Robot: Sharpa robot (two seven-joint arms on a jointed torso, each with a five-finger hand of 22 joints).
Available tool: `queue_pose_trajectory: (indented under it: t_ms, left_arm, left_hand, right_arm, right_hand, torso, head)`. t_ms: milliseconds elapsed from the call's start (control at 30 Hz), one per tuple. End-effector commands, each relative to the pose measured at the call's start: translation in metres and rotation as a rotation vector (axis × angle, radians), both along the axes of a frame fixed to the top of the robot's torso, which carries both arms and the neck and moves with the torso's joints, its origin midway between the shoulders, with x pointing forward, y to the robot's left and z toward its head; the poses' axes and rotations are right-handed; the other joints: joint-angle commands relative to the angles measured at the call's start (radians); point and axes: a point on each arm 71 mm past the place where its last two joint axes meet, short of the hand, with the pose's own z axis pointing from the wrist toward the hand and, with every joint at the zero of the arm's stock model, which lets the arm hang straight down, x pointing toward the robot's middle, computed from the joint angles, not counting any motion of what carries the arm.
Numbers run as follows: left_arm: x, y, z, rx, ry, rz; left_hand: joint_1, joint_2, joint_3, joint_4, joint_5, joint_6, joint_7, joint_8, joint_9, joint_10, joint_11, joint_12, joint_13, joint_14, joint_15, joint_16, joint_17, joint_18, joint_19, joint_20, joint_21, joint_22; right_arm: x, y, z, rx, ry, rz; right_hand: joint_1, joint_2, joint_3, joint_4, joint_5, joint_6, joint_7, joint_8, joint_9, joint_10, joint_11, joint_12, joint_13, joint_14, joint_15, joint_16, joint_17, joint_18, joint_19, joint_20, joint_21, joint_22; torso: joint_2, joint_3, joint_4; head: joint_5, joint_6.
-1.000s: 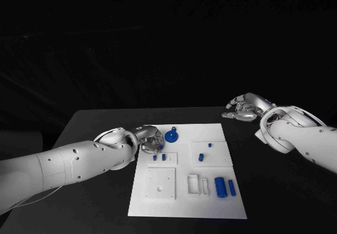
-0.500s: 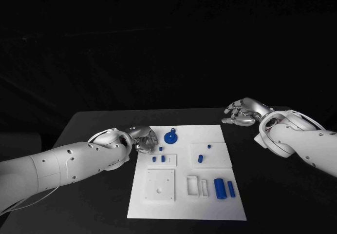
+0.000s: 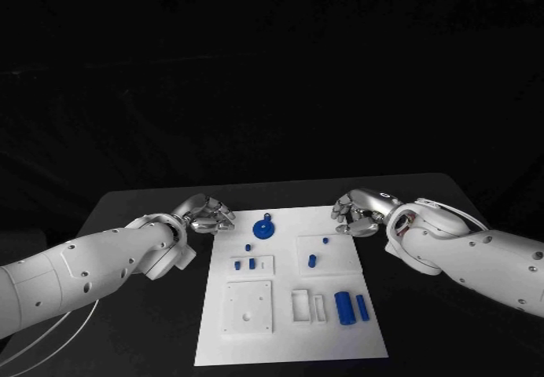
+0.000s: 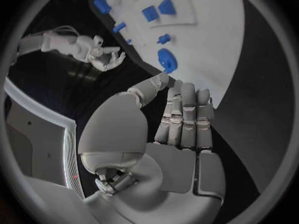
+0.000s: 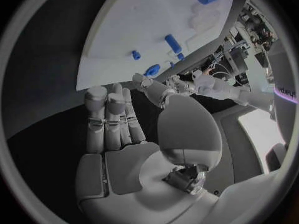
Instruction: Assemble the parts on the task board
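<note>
Nearest on the white task board (image 3: 289, 345) sit two upright-lying blue cylinders (image 3: 343, 307), side by side at the board's right, next to a white slotted block (image 3: 306, 305) and a square white plate (image 3: 248, 305). Farther back, small blue pegs (image 3: 245, 265) lie on a raised white panel, and two more blue pegs (image 3: 314, 258) lie on the panel to the right. At the far end lies a round blue part (image 3: 263, 229). The left hand (image 3: 207, 215) hovers beside the board's far left corner over the black table (image 3: 148, 322), fingers loosely curled and holding nothing. The right hand (image 3: 354, 212) sits at the far right corner, fingers apart, empty.
</note>
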Motion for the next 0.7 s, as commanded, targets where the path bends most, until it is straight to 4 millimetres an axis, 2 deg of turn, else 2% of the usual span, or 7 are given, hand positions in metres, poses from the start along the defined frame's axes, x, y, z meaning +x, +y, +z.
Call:
queue_pose_trajectory:
  t_ms: [33, 167, 200, 233, 400, 467, 700]
  left_arm:
    - [-0.001, 0.0, 0.01, -0.329, 0.019, 0.051]
    - [-0.005, -0.002, 0.015, -0.451, 0.048, 0.038]
    - [-0.005, -0.002, 0.016, -0.544, 0.094, 0.059]
    - [-0.005, -0.002, 0.016, -0.629, 0.13, 0.087]
    - [-0.008, -0.003, 0.019, -0.694, 0.139, 0.079]
    - [-0.008, -0.003, 0.019, -0.694, 0.132, 0.076]
    - [-0.01, -0.006, 0.022, -0.663, 0.101, 0.044]
  left_hand:
    - [-0.019, 0.004, -0.008, 0.005, -0.008, -0.002, -0.01, 0.009, 0.003, 0.015, -0.001, 0.008, 0.004, -0.029, 0.007, -0.056, -0.022, -0.004, -0.034, 0.003, -0.041, -0.017]
    - [-0.039, 0.014, -0.015, -0.001, -0.016, -0.006, -0.011, 0.019, 0.006, 0.017, 0.002, 0.005, 0.007, -0.069, 0.047, -0.191, -0.071, -0.031, -0.087, 0.025, -0.121, -0.052]
    - [-0.045, 0.015, -0.016, -0.002, -0.018, -0.008, -0.01, 0.02, 0.007, 0.007, 0.008, -0.001, 0.004, -0.094, 0.064, -0.239, -0.088, -0.035, -0.11, 0.039, -0.143, -0.059]
    - [-0.048, 0.019, -0.019, -0.007, -0.021, -0.013, -0.008, 0.021, 0.007, -0.007, 0.014, -0.008, -0.001, -0.104, 0.085, -0.287, -0.103, -0.035, -0.133, 0.055, -0.165, -0.065]
    - [-0.061, 0.034, -0.049, -0.035, -0.003, -0.041, 0.0, 0.016, 0.004, -0.084, 0.035, -0.012, -0.038, -0.143, 0.129, -0.426, -0.137, -0.022, -0.181, 0.103, -0.209, -0.072]
    - [-0.066, 0.039, -0.06, -0.041, -0.004, -0.048, -0.004, 0.016, 0.003, -0.098, 0.033, -0.012, -0.052, -0.144, 0.137, -0.465, -0.139, -0.018, -0.188, 0.113, -0.219, -0.071]
    - [-0.071, 0.043, -0.069, -0.048, -0.009, -0.054, -0.002, 0.019, 0.002, -0.104, 0.036, -0.01, -0.071, -0.159, 0.147, -0.527, -0.137, -0.018, -0.206, 0.124, -0.239, -0.07]
  right_arm:
    - [-0.006, 0.01, -0.007, -0.14, -0.058, 0.088]
    - [-0.01, 0.017, -0.013, -0.176, -0.069, 0.108]
    - [-0.011, 0.019, -0.015, -0.181, -0.074, 0.109]
    - [-0.011, 0.021, -0.017, -0.187, -0.084, 0.11]
    - [-0.013, 0.031, -0.025, -0.204, -0.107, 0.114]
    - [-0.013, 0.034, -0.027, -0.21, -0.112, 0.113]
    - [-0.014, 0.043, -0.033, -0.226, -0.114, 0.125]
  right_hand:
    - [0.0, -0.011, 0.0, -0.008, -0.007, 0.011, -0.003, 0.007, 0.002, 0.016, 0.0, -0.017, -0.013, -0.004, -0.002, 0.003, -0.003, 0.121, -0.001, 0.008, -0.006, 0.002]
    - [-0.004, -0.021, -0.005, -0.007, -0.013, 0.012, -0.003, 0.007, 0.001, 0.022, 0.003, -0.039, -0.028, -0.004, 0.0, 0.004, -0.006, 0.121, 0.0, 0.011, -0.008, 0.003]
    - [-0.004, -0.025, -0.006, -0.008, -0.016, 0.011, -0.003, 0.006, 0.001, 0.022, 0.004, -0.047, -0.033, -0.004, 0.002, 0.003, -0.007, 0.121, 0.0, 0.012, -0.009, 0.003]
    - [-0.004, -0.028, -0.007, -0.007, -0.019, 0.01, -0.002, 0.005, 0.0, 0.021, 0.006, -0.053, -0.038, -0.005, 0.003, 0.003, -0.008, 0.121, -0.001, 0.012, -0.01, 0.003]
    - [-0.003, -0.05, -0.003, 0.004, -0.044, -0.004, 0.004, -0.004, -0.005, 0.023, 0.01, -0.078, -0.054, -0.009, 0.008, 0.001, -0.012, 0.121, -0.002, 0.013, -0.017, 0.001]
    - [-0.001, -0.058, 0.001, 0.013, -0.058, -0.005, 0.005, -0.005, -0.006, 0.027, 0.011, -0.087, -0.06, -0.008, 0.008, 0.002, -0.014, 0.121, 0.001, 0.013, -0.019, 0.0]
    - [0.014, -0.068, 0.018, 0.029, -0.067, -0.001, 0.004, -0.003, -0.006, 0.047, 0.009, -0.099, -0.07, -0.006, 0.006, 0.006, -0.018, 0.121, 0.007, 0.011, -0.023, -0.001]
  torso:
    - [0.001, 0.0016, 0.0003]
    - [0.001, 0.0022, -0.0006]
    - [0.001, 0.0022, -0.0004]
    - [0.001, 0.0021, 0.0]
    - [0.0, 0.0039, -0.0013]
    - [0.001, 0.0046, 0.0]
    - [0.002, 0.0004, 0.0014]
  head:
    - [-0.012, 0.003]
    - [-0.014, 0.003]
    - [-0.015, 0.003]
    - [-0.015, 0.003]
    - [-0.014, 0.004]
    - [-0.014, 0.004]
    - [-0.016, -0.001]
